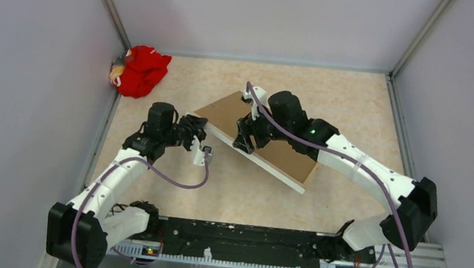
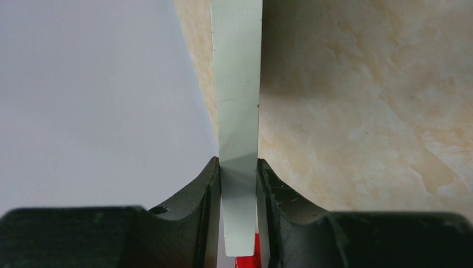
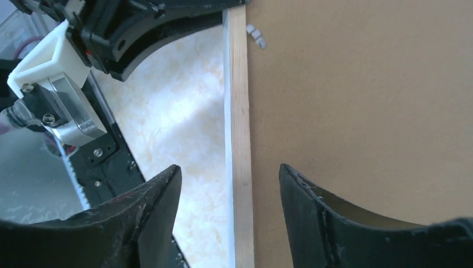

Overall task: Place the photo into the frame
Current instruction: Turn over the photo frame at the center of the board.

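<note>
The frame (image 1: 269, 171) is held up slantwise over mid-table with its back up, showing a white edge and light wood rim (image 3: 240, 111). A plain brown backing board (image 1: 267, 134) fills its back. My left gripper (image 1: 200, 132) is at the frame's left corner. In the left wrist view its fingers (image 2: 209, 190) press on both sides of the white frame edge (image 2: 237, 84). My right gripper (image 3: 228, 170) stands open over the frame's near rim, one finger over the board (image 3: 362, 111), the other over the table. The photo is hidden.
A red cloth bundle (image 1: 140, 69) lies in the far left corner against the wall. Grey walls close in the table on three sides. The left arm's wrist (image 3: 56, 84) sits close to my right gripper.
</note>
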`<state>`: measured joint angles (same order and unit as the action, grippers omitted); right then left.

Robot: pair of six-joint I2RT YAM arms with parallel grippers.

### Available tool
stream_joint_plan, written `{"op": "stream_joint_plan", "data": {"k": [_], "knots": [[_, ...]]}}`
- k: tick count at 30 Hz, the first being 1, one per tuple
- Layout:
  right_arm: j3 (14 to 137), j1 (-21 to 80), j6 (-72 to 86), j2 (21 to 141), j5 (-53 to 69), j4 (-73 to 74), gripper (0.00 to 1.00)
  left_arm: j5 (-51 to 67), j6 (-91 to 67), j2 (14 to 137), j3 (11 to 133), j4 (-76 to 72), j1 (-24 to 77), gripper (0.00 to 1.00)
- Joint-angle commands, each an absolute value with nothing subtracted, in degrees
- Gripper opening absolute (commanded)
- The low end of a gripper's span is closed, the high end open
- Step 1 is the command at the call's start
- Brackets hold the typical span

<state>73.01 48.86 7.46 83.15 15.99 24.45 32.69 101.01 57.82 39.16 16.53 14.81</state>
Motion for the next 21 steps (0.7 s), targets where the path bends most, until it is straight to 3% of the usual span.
{"op": "stream_joint_plan", "data": {"k": [1,2,3,4,15,21], "knots": [[77.01,49.96,0.46,77.52,10.45,28.02,0.71,34.50,95.59,58.35,47.32,20.13,15.21,0.06],[76.93,50.92,-2.02,76.87,9.01,29.02,0.78,34.76,95.27,58.44,47.94,21.18,15.21,0.06],[76.63,52.33,-3.71,76.22,7.07,29.70,0.96,35.24,94.71,58.34,48.48,21.66,15.21,0.06],[76.30,53.85,-5.29,75.80,4.84,30.42,0.98,35.58,94.43,58.26,48.85,22.20,15.21,0.06],[72.88,62.06,-16.64,77.98,-11.28,34.73,0.99,35.95,92.37,57.61,51.55,23.96,15.29,0.05],[67.82,62.10,-20.90,78.27,-19.86,28.70,0.93,35.70,91.82,57.48,51.22,23.59,15.29,0.04]]}}
